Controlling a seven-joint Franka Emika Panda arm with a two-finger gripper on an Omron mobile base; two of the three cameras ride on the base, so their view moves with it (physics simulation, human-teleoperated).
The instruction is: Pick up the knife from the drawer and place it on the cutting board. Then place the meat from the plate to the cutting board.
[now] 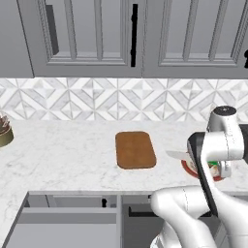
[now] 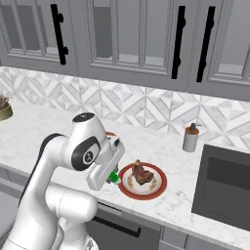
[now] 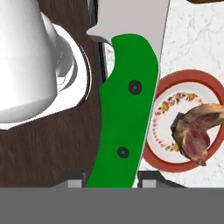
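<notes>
- The gripper [image 3: 111,183] hangs above the front edge of the desk [image 1: 63,155], over the near-left side of the plate [image 2: 128,193]; the jaws are pinching the knife [image 3: 127,113] by its green handle, one dark tip on each side of it.
- In the hand view the green handle runs up between the tips and the silver blade carries on past the top edge of the picture.
- In the left base view the thin blade pokes out leftward from behind the arm's forearm, above the desk between the cutting board [image 1: 135,149] and the plate, touching neither as far as I can tell.
- The cutting board lies flat near the middle of the desk, bare, well apart from the front edge and closer to the back wall.
- The plate sits by the front edge of the desk, to the right of the board (red rim, pale flowered centre).
- The meat [image 2: 140,173] lies on the plate, a brownish lump with a pinker cut face, toward the plate's middle.
- The drawer [image 1: 63,223] stands pulled out below the front edge of the desk at the left, its flat grey inside showing.
- A small grey bottle [image 2: 190,137] with a dark top stands near the back edge of the desk, beyond the plate.
</notes>
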